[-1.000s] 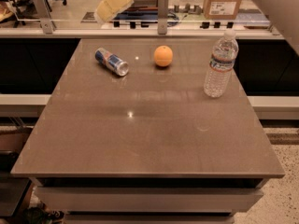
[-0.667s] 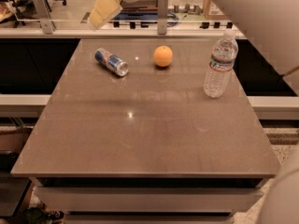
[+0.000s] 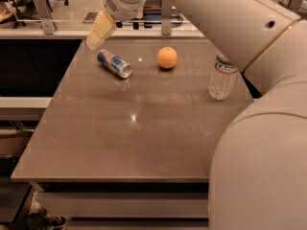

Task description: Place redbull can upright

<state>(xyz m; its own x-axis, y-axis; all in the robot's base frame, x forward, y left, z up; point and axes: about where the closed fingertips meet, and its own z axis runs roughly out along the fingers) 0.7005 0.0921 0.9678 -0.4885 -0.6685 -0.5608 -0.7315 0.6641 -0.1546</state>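
Note:
The redbull can [image 3: 114,63], blue and silver, lies on its side on the grey-brown table [image 3: 144,138], at the far left. Its silver end points to the front right. My gripper [image 3: 99,31] hangs above the table's far left edge, just up and left of the can and apart from it. It holds nothing that I can see. My white arm reaches in from the right and crosses the top of the view.
An orange [image 3: 167,57] sits to the right of the can. A clear plastic water bottle [image 3: 222,78] stands upright at the far right, partly behind my arm. A counter with metal brackets [image 3: 42,11] runs behind the table.
My arm has swung into view from the right and now fills the right side. The gripper has come down and forward, closer to the can. The can, orange and bottle have not moved.

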